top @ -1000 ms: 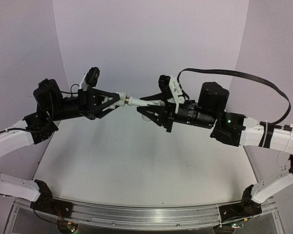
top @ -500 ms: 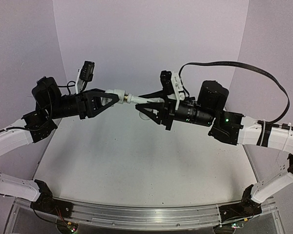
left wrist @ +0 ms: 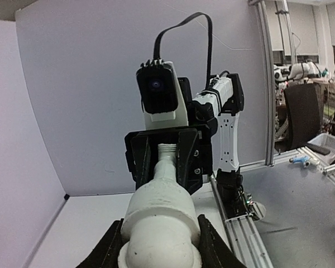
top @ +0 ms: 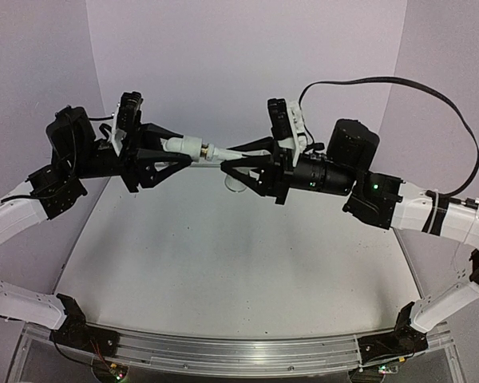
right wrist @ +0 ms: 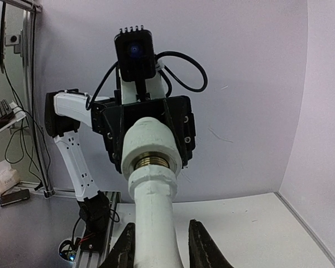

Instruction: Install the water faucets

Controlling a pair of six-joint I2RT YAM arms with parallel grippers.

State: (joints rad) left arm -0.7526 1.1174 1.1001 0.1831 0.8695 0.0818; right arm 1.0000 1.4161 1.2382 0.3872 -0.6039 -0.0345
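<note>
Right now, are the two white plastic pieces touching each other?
Touching. The right wrist view shows the tap seated in the brass collar of the elbow fitting, no gap.

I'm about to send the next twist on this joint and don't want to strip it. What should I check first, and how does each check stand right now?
1. Left tool shut on the white round plastic fitting with brass collar: ok.
2. Right tool shut on the white plastic tap pipe: ok.
3. Pipe end meets the collar, the two in line: ok in the right wrist view.
4. Thread fully seated in the collar: cannot tell, the joint hides it.
5. Both parts held up off the grey table: ok.
</note>
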